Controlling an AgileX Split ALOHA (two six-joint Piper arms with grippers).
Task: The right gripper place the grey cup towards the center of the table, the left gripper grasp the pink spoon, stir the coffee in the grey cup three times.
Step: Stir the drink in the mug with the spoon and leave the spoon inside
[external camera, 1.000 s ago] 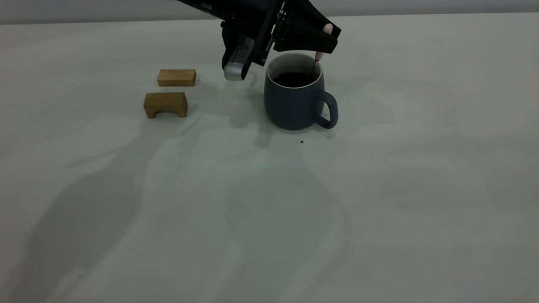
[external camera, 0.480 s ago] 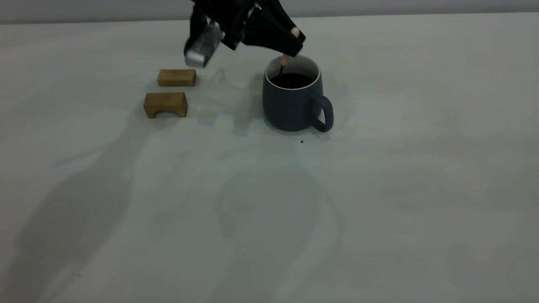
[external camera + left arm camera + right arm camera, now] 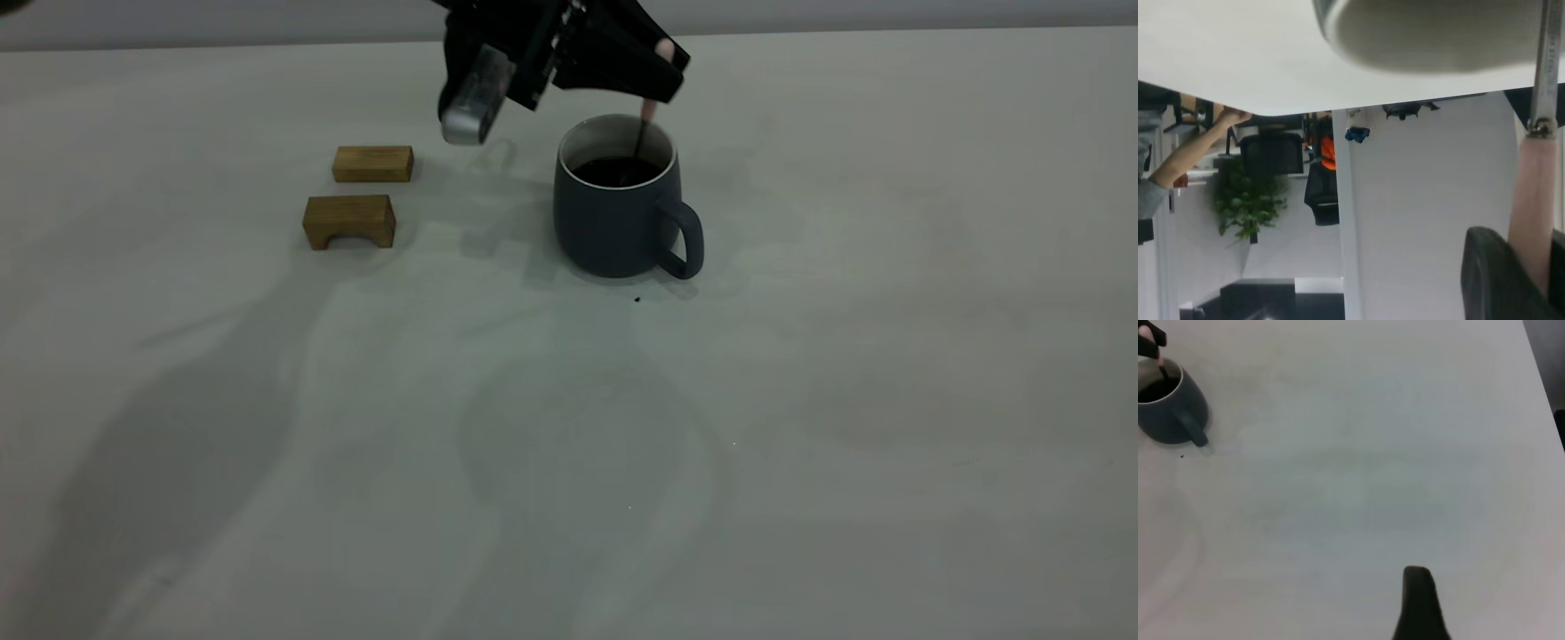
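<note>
Desk (image 3: 800,400): broad, pale grey-white, carrying everything. Left tool (image 3: 656,76): black, just above far rim of grey cup, silver cylinder hanging at its side toward the blocks; fingers pressed onto pink spoon handle. Grey cup (image 3: 618,218): upright on desk near centre, directly under left tool, loop handle turned toward the camera-right side; white interior visible. Two wooden blocks (image 3: 349,220) well to the left of cup, apart from it, one behind the other. Coffee (image 3: 618,171): dark, filling cup below rim. Pink spoon (image 3: 648,111): near upright, pink handle pinched in left tool, grey neck running down into coffee at far-right part of cup; bowl hidden in liquid. Left wrist view: pink handle (image 3: 1533,200) beside black finger (image 3: 1498,280), metal neck reaching toward cup. Right tool (image 3: 1421,607): over bare desk well apart from cup (image 3: 1168,407); only one dark finger showing, fingers spread. Tiny dark speck (image 3: 637,300) on desk just in front of cup.
</note>
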